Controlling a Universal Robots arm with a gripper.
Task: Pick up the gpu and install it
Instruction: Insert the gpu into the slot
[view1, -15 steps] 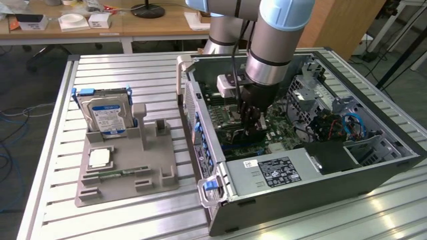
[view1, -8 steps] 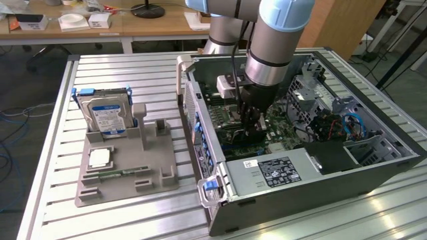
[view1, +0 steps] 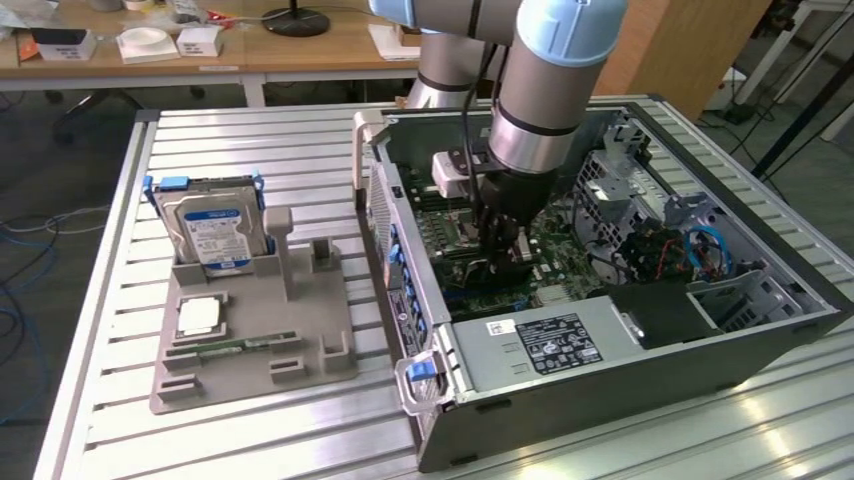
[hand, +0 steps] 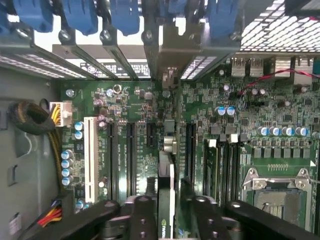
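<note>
The gpu (hand: 166, 195) stands on edge on the green motherboard (hand: 135, 100) inside the open computer case (view1: 641, 375), in line with a long slot. Its silver end bracket (hand: 170, 75) reaches the rear slot openings of the case. My gripper (hand: 170, 220) straddles the card from above, one black finger (hand: 142, 215) on each side; a narrow gap shows beside the card, so the jaws stand slightly open. In the exterior view the gripper (view1: 505, 258) is deep in the case, over the middle of the board.
A grey holder (view1: 314, 345) on the slatted table carries a blue-labelled hard drive (view1: 214, 235), a processor (view1: 200, 315) and a memory stick (view1: 247, 345). Around the card are the empty processor socket (hand: 280, 192), a white slot (hand: 91, 155), a cable bundle (hand: 30, 117) and the case's blue slot latches (hand: 80, 15).
</note>
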